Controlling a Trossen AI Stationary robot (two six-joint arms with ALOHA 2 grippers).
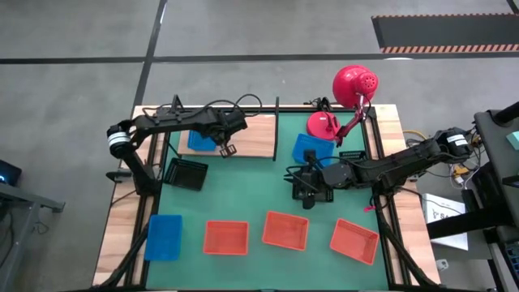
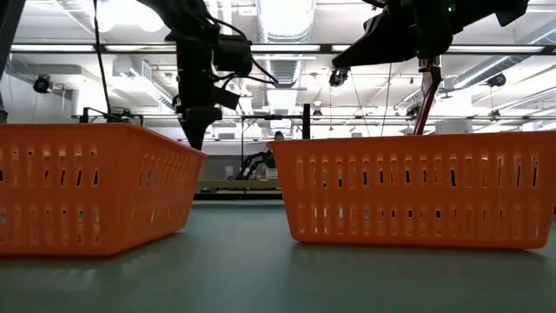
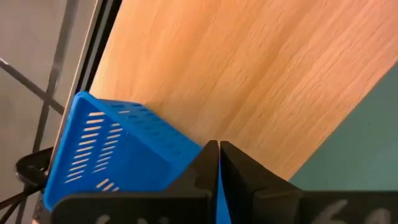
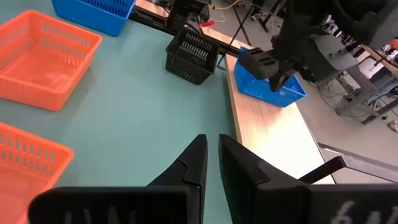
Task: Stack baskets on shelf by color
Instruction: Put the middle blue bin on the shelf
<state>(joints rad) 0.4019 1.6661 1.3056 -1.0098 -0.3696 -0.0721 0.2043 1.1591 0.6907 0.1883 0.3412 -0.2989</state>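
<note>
On the shelf's wooden board [image 1: 258,135] stands a blue basket [image 1: 199,139], and my left gripper [image 1: 225,148] is shut on it. My right gripper [image 1: 298,180] hovers over the green mat near another blue basket [image 1: 312,148]. It is open by a narrow gap [image 4: 212,146] and holds nothing. A black basket [image 1: 186,173] sits on the mat by the shelf's front edge. Along the near side lie a third blue basket [image 1: 164,237] and three orange ones [image 1: 225,237], [image 1: 285,229], [image 1: 354,241]. My left gripper [image 3: 219,155] pinches one side wall of the blue basket [image 3: 180,155] at its rim, a thin strip of blue showing between the two fingers. The fingers come from above, pointing down. The basket [image 4: 273,93] is at the wooden board [image 4: 267,134]; whether it is lifted off I cannot tell.
A red desk lamp with a round base [image 1: 323,124] stands at the far right, close to the second blue basket. Black shelf posts [image 1: 277,109] rise around the board. Two orange baskets [image 2: 87,187], [image 2: 417,187] fill the low view's foreground. Bare mat lies mid-table [image 1: 243,191].
</note>
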